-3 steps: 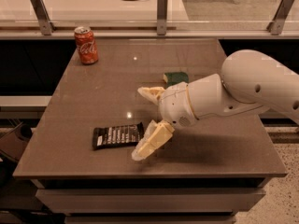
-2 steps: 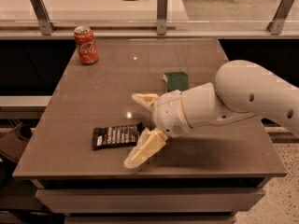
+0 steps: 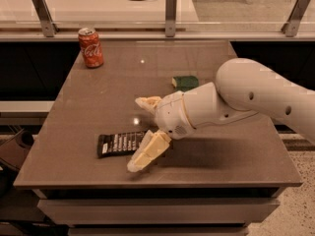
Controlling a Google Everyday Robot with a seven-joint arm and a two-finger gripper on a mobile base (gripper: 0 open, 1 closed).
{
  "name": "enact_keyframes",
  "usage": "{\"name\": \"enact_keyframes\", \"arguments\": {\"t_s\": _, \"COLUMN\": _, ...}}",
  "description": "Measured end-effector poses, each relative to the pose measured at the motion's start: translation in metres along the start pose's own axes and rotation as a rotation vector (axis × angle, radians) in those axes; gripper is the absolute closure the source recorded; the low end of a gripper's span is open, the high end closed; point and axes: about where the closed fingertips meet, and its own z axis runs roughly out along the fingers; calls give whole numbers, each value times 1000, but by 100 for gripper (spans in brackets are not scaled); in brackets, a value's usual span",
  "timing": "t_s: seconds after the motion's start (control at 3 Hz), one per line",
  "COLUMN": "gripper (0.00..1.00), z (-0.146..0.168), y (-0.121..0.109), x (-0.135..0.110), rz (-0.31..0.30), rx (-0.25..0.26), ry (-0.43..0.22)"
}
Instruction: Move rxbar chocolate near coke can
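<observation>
The rxbar chocolate [image 3: 119, 143], a flat black bar with white lettering, lies near the table's front left. The coke can [image 3: 91, 47] stands upright at the far left corner, well away from the bar. My gripper [image 3: 139, 134] is open, low over the table just right of the bar. One finger [image 3: 147, 103] points left behind the bar and the other [image 3: 146, 152] reaches down over the bar's right end. Nothing is held.
A green-and-yellow sponge [image 3: 185, 82] lies at mid-table behind my arm [image 3: 256, 95]. The brown table [image 3: 113, 92] ends in a front edge just below the bar. A metal railing [image 3: 170, 9] and counter run along the back.
My arm and gripper have moved left toward the bar. The lower finger now overlaps the bar's right end. The bar, can and sponge have not moved.
</observation>
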Motion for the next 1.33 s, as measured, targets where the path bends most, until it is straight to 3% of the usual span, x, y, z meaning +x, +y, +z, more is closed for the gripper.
{"name": "enact_keyframes", "arguments": {"t_s": 1.0, "gripper": 0, "z": 11, "y": -2, "x": 26, "rz": 23, "rx": 31, "ry": -26}}
{"name": "enact_keyframes", "arguments": {"t_s": 1.33, "gripper": 18, "z": 12, "y": -1, "x": 23, "rz": 19, "rx": 28, "ry": -23}}
